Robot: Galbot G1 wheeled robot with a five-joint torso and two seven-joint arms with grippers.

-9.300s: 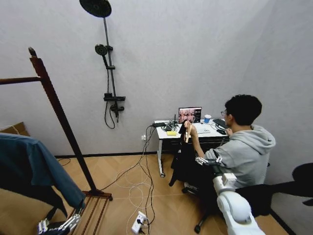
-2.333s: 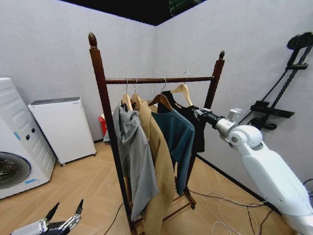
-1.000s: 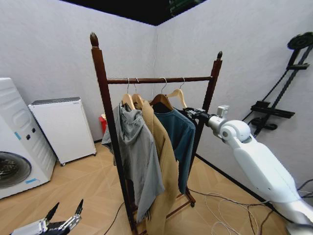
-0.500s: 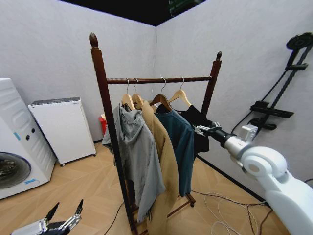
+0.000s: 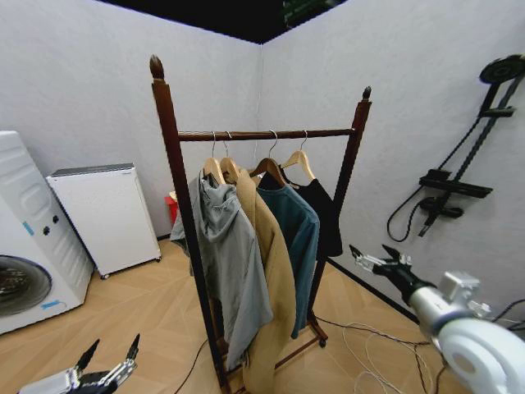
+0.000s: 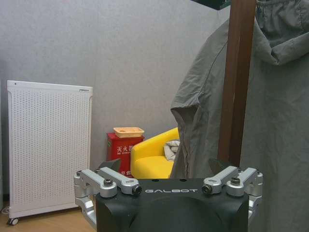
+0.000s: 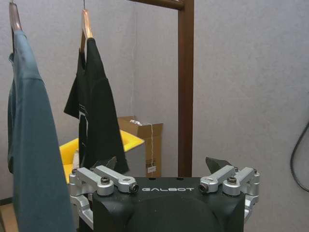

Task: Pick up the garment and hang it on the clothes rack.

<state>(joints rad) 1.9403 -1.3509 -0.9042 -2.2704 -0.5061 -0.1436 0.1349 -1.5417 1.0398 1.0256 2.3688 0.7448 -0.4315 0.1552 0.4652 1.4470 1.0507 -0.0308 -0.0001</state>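
Note:
The garment (image 5: 326,215), a black top on a light wooden hanger (image 5: 300,162), hangs at the far end of the clothes rack (image 5: 175,205), its hook over the bar (image 5: 262,134). My right gripper (image 5: 371,256) is open and holds nothing. It is clear of the rack and out to the garment's right. In the right wrist view the garment (image 7: 94,108) hangs free beside the rack's post (image 7: 186,87), well beyond my right gripper (image 7: 161,165). My left gripper (image 5: 113,346) stays parked low at the left, open.
On the same bar hang a teal shirt (image 5: 297,238), a tan coat (image 5: 271,271) and a grey hooded jacket (image 5: 230,254). A washing machine (image 5: 25,238) and a white unit (image 5: 107,213) stand at the left wall. A black shower pole (image 5: 472,139) is on the right wall, with cables (image 5: 369,345) on the floor.
My right gripper has let go of the garment's hanger and drawn back and up from the rack. The garment now hangs on the bar by itself. The left arm has not moved.

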